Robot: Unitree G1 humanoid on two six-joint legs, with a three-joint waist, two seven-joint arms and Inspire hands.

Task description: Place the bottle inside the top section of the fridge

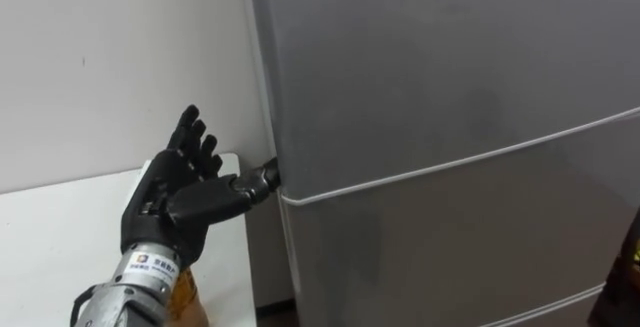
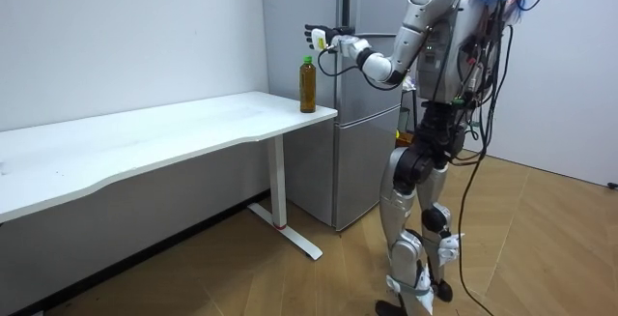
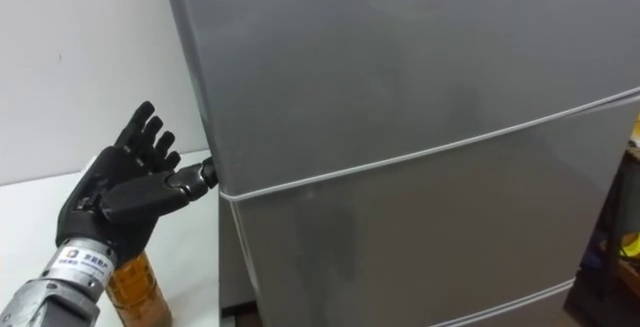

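Reaching: the left hand (image 1: 170, 202) is raised at the left edge of the fridge (image 1: 450, 87), fingers straight and spread, holding nothing; its thumb stretches sideways to the seam between the fridge's top 2 doors.
Bottle: stands upright on the desk (image 1: 50, 237) just left of the fridge, below the left wrist, held by neither hand. The bottle (image 3: 135, 287) is near the desk corner closest to the fridge.
Step, as I judge it: opening the upper door (image 1: 450, 47) comes first; it has not yet been opened and the bottle has not yet been picked up.
Risk 1: the thumb alone meets the fridge's edge, so a pull may slip off the seam and leave the door shut.
Risk 2: the forearm hangs right over the bottle; a dropped or swung elbow could tip it off the desk on the side next to the fridge.
Risk 3: the robot stands close in front of the fridge, so a swinging door could strike its body.
Fridge contents: hidden, since all 3 doors are closed.
Bottle contents: amber liquid, filled almost to the neck, green cap on.
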